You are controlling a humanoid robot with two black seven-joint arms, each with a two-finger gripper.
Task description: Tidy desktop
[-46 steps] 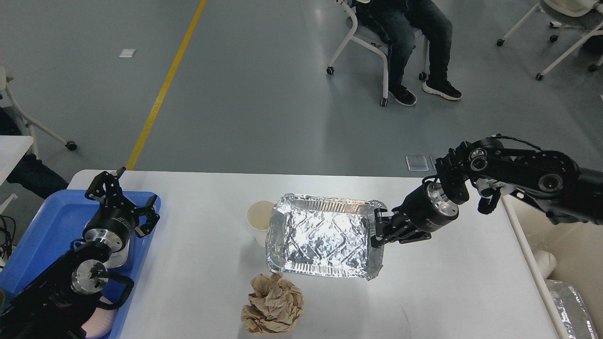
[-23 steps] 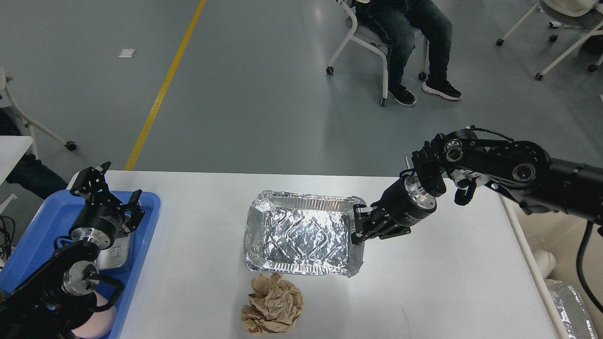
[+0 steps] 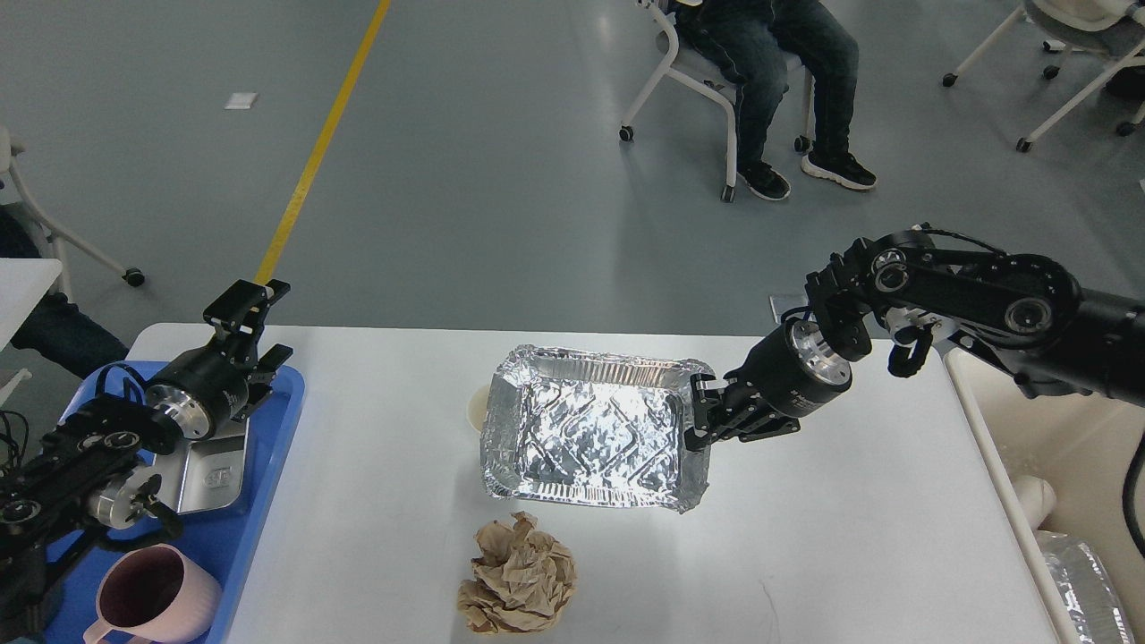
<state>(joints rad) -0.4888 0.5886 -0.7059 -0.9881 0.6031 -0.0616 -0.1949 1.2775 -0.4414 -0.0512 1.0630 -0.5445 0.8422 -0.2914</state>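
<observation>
No text can be read anywhere; the steel tray [image 3: 213, 465] at lower left bears an embossed mark, too small to make out.

A wide white-grey desktop [image 3: 850, 537] with rounded corners carries the things. A blue tray [image 3: 268, 447] lies at its left edge, reaching toward the far left corner; a ball of crumpled brown paper [image 3: 519, 580] sits near the middle of the near edge. A paper cup [image 3: 478, 409] stands near the centre, mostly hidden behind a foil pan [image 3: 595, 429]; that pan is lifted off the surface, held by its rim in the right gripper.
</observation>
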